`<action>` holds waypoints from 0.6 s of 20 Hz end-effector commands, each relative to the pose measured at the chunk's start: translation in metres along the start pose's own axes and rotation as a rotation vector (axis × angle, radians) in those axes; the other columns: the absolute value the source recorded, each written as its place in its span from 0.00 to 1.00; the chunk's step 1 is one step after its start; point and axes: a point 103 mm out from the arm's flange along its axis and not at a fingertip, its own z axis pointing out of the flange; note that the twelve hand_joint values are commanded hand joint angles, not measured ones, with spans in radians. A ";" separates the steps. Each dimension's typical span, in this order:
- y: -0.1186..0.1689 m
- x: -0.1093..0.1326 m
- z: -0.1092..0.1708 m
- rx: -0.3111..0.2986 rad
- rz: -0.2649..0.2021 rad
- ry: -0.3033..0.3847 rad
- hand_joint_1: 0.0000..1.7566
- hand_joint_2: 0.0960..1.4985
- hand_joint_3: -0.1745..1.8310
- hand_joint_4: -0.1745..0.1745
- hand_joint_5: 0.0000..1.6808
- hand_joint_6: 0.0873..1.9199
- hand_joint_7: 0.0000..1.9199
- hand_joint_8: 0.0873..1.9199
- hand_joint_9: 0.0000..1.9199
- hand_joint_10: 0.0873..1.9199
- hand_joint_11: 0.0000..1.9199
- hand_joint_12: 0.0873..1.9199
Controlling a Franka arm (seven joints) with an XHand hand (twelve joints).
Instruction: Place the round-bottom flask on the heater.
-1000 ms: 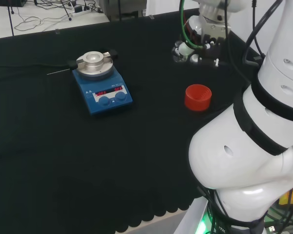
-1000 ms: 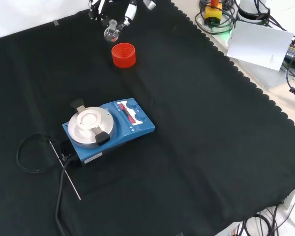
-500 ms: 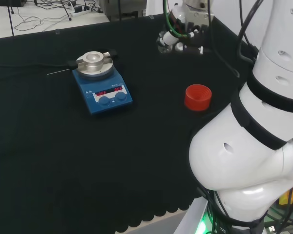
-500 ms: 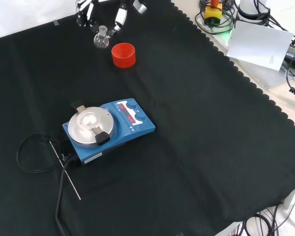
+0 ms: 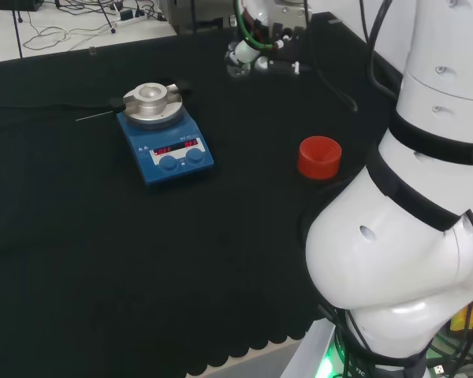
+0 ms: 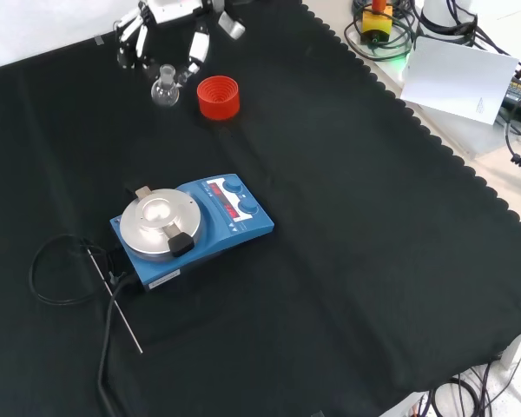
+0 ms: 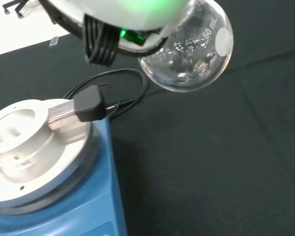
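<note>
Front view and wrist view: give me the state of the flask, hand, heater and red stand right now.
Round-bottom flask: empty, held above the cloth.
Hand: fingers curled round the flask's neck.
Heater: display lit, plate bare.
Red ribbed stand: empty, upright on the cloth.

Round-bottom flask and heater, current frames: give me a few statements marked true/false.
1. The hand holds the round-bottom flask above the cloth. True.
2. The flask already sits on the heater plate. False: the plate is bare, and the flask hangs well away from it, near the red ribbed stand.
3. The red ribbed stand has nothing in it. True.
4. The flask is full of dark liquid. False: in the wrist view the flask looks clear, with no liquid visible.
5. In the front view the flask is to the left of the red stand. True.
6. The heater's body is red. False: it is blue with a silver round plate.
</note>
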 end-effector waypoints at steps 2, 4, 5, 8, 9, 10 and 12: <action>0.016 0.044 0.015 0.051 -0.014 -0.026 0.64 0.39 0.49 0.53 0.68 0.48 0.24 0.33 0.35 0.28 0.14 0.70; 0.020 0.055 0.016 0.054 -0.015 -0.019 0.64 0.39 0.49 0.52 0.68 0.48 0.24 0.33 0.35 0.28 0.13 0.70; 0.021 0.061 0.017 0.054 -0.018 -0.019 0.64 0.39 0.49 0.52 0.68 0.48 0.24 0.34 0.35 0.28 0.13 0.70; 0.026 0.073 0.020 0.055 -0.025 -0.012 0.64 0.39 0.49 0.52 0.68 0.48 0.24 0.34 0.35 0.28 0.13 0.70; 0.027 0.078 0.021 0.060 -0.036 -0.009 0.65 0.39 0.49 0.52 0.68 0.48 0.24 0.34 0.35 0.28 0.13 0.70; 0.029 0.081 0.023 0.061 -0.041 -0.009 0.65 0.39 0.49 0.52 0.68 0.48 0.24 0.34 0.35 0.28 0.13 0.70; 0.031 0.089 0.027 0.065 -0.043 -0.010 0.65 0.39 0.49 0.52 0.68 0.48 0.24 0.34 0.35 0.28 0.13 0.70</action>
